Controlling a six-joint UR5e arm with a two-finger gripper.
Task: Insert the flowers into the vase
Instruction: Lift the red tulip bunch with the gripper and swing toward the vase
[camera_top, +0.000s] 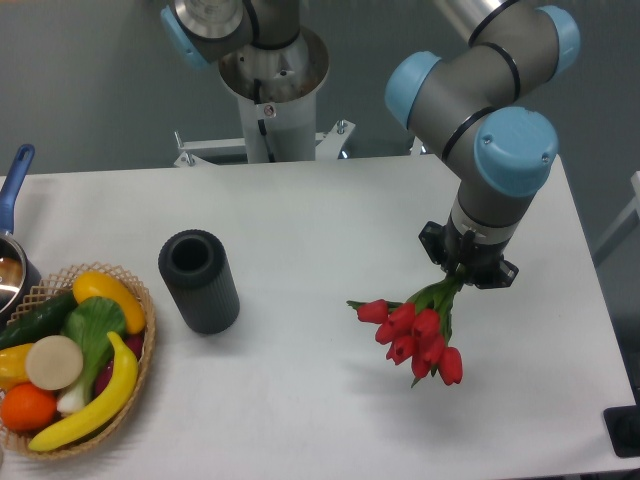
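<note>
End effector (467, 262): hanging over the right half of the surface (330, 210), nearer the right edge than the middle, fingers mostly hidden under the wrist housing. Closed on the green stems of the flowers (418, 332); exact width of the closure not determinable.

Flowers: hanging just below and toward the front-left of the end effector, stems running up into it, red buds pointing down and toward the front edge. Bunch tilting, not upright. Casting a faint shadow on the surface beneath; contact with the surface not determinable.

Vase (198, 280): standing on the left half of the surface, black and ribbed, round mouth facing up and slightly toward the camera. Sitting well apart from the flowers and the end effector, to their left.

Woven basket (140, 345): resting at the front-left corner, holding a banana (95, 400), an orange (27, 407) and other produce, near the vase but not touching it.

Pot with blue handle (14, 190): sitting at the left edge, partly cut off.
</note>
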